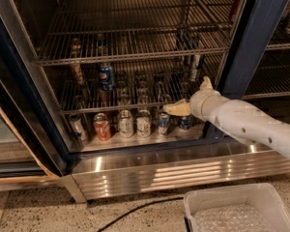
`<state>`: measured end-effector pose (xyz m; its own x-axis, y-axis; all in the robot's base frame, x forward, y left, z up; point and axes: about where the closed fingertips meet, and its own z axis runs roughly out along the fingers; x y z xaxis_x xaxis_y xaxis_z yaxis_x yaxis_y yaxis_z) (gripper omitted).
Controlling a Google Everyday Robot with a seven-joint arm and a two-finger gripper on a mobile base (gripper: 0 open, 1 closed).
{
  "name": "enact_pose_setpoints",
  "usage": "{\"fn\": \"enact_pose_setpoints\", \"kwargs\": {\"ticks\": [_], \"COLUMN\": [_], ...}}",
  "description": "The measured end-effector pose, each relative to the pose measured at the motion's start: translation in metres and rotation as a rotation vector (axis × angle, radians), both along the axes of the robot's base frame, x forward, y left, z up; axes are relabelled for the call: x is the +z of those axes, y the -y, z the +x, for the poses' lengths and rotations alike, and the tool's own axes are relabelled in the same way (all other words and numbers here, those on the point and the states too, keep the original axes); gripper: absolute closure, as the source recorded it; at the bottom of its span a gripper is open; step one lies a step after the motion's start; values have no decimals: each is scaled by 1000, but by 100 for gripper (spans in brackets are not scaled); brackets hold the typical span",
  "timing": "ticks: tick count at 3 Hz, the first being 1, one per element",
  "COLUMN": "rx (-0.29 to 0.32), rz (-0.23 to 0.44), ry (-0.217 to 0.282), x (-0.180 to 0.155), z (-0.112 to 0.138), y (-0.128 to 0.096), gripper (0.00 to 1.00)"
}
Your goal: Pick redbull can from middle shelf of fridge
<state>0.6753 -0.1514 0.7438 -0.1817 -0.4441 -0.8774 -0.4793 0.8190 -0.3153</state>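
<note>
**Camera view, fridge interior.** My gripper (175, 108) hangs at the front edge of the middle shelf (135, 100), toward its right end, and points left into the open fridge (253, 37). My white arm (246, 124) reaches in from the right, passing in front of the dark blue frame post. The gripper is open.

**Target.** The redbull can (196, 67) stands upright on the middle shelf, far right and toward the back, beside a vertical rack post. It lies above and to the right of my gripper, apart from it.

**Other items on the middle shelf.** A blue Pepsi can (106, 76) stands upright on the left part. A brownish container (77, 74), too dim to name, stands just to its left.

**Below the shelf.** A row of cans stands on the steel floor panel (135, 141). From left to right they are:
- a silver can (78, 127), tilted
- a red can (102, 126)
- two pale cans (125, 123) (143, 124)
- two blue cans (163, 123) (185, 122)

My gripper is just above the first blue can and does not touch it.

**Above.** The upper shelf (135, 47) is a wire rack of the same kind.

**Foreground.** A white bin (222, 199) sits on the speckled floor at lower right. A black cable (135, 209) runs just to its left.
</note>
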Motion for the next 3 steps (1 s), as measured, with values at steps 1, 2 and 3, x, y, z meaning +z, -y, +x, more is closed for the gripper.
{"fn": "enact_pose_setpoints", "kwargs": {"ticks": [1,2,3], "rx": [-55,-131,-183], "rz": [19,39,54], "ry": [7,27,55], "x": [-7,-10,-8], "z": [13,33,48], "y": [5,20,30], "gripper": [3,11,14]}}
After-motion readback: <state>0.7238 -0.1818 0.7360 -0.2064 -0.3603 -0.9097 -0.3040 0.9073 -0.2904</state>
